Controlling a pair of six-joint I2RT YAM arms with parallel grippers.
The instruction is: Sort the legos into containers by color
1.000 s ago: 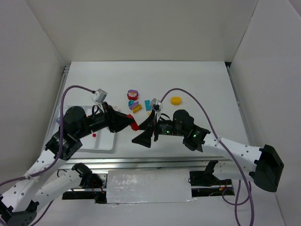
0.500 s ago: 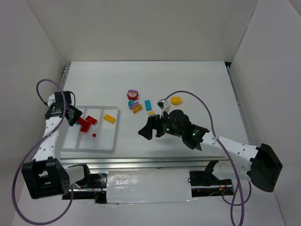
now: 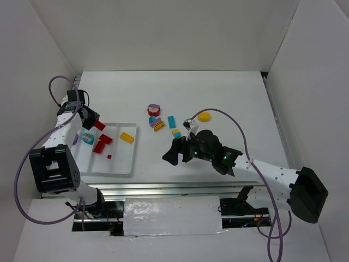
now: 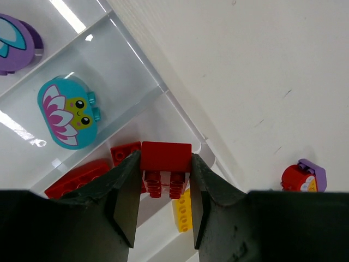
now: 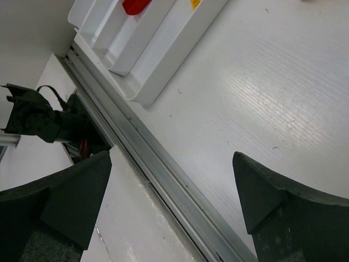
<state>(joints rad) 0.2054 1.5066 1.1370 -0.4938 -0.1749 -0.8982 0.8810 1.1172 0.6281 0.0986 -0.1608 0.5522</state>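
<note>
My left gripper (image 3: 96,123) is shut on a red studded brick (image 4: 166,156) and holds it above the far end of the white tray (image 3: 121,167). Below it in the tray's compartments lie red bricks (image 4: 82,177), a yellow brick (image 4: 184,204), a teal rounded lotus piece (image 4: 68,112) and a purple piece (image 4: 16,35). My right gripper (image 3: 170,155) is open and empty over the table right of the tray; in the right wrist view (image 5: 174,180) it hangs over the front rail. Loose legos lie mid-table: a red-purple round piece (image 3: 154,109), a teal brick (image 3: 171,120), a yellow-purple brick (image 3: 158,125), a teal-yellow piece (image 3: 175,132).
A yellow round piece (image 3: 204,116) lies behind the right arm. The metal rail (image 5: 180,180) runs along the table's front edge. White walls close in the table on the left, back and right. The left arm's purple cable (image 3: 54,93) loops near the left wall.
My left arm has swung from the table's middle over to the tray's far end, carrying the red brick. My right gripper has shifted only slightly and stays open.
</note>
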